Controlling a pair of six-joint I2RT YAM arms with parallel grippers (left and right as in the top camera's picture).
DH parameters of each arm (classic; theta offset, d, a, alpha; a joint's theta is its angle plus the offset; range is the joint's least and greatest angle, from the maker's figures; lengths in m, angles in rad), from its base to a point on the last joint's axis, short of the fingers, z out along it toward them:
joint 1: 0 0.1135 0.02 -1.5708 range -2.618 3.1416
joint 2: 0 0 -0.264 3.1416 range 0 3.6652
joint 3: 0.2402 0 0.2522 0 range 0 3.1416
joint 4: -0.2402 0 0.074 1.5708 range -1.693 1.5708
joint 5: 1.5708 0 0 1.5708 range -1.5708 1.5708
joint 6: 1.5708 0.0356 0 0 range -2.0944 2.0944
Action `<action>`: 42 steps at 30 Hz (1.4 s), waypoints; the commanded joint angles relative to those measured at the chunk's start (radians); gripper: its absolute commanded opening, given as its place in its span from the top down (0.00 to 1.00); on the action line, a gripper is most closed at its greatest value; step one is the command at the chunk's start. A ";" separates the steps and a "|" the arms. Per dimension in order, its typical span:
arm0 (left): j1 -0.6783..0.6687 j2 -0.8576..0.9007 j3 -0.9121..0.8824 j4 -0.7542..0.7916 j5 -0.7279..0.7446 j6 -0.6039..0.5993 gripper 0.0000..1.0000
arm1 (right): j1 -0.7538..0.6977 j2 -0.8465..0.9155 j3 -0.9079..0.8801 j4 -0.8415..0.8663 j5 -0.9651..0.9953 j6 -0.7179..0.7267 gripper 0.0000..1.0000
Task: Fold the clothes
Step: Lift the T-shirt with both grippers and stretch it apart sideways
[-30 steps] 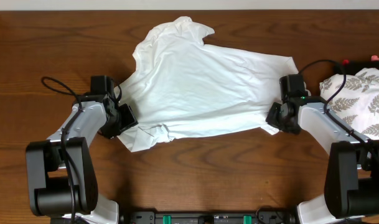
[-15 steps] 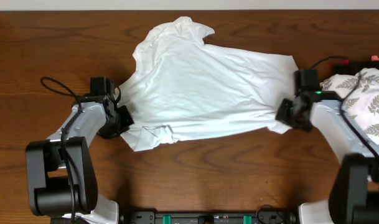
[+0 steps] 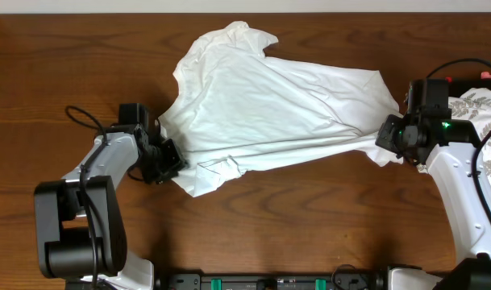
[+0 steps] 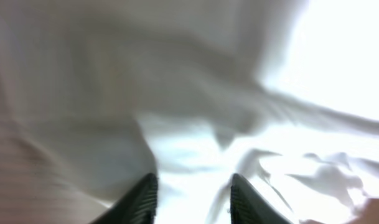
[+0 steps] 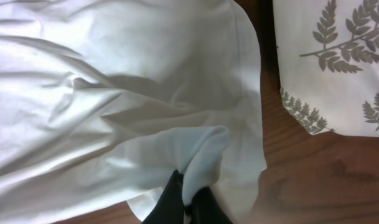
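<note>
T-shirt: plain white, soft grey shading in the folds.
Bench: dark reddish-brown wood, grain running in long horizontal streaks.
Cloth at far right: white ground, grey fern-leaf print.
Arms: white shells, black joints and bases; cables black.
Right fingers: black.
Small light on the right arm: green.
Tiny red part by the right cable.

You've got a dark brown wooden table here, grain running side to side. Just past the table's far edge there's a thin pale strip. Light's bright and even over the tabletop.
</note>
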 commanded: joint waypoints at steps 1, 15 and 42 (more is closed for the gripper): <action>0.002 0.013 -0.014 -0.031 0.222 0.005 0.51 | -0.011 -0.003 0.012 -0.007 0.021 -0.020 0.99; 0.007 -0.016 -0.013 -0.074 -0.064 -0.060 0.47 | -0.011 -0.002 0.012 -0.010 0.023 -0.031 0.99; -0.020 0.027 -0.099 0.104 0.017 -0.194 0.50 | -0.011 -0.002 0.012 -0.027 0.025 -0.045 0.99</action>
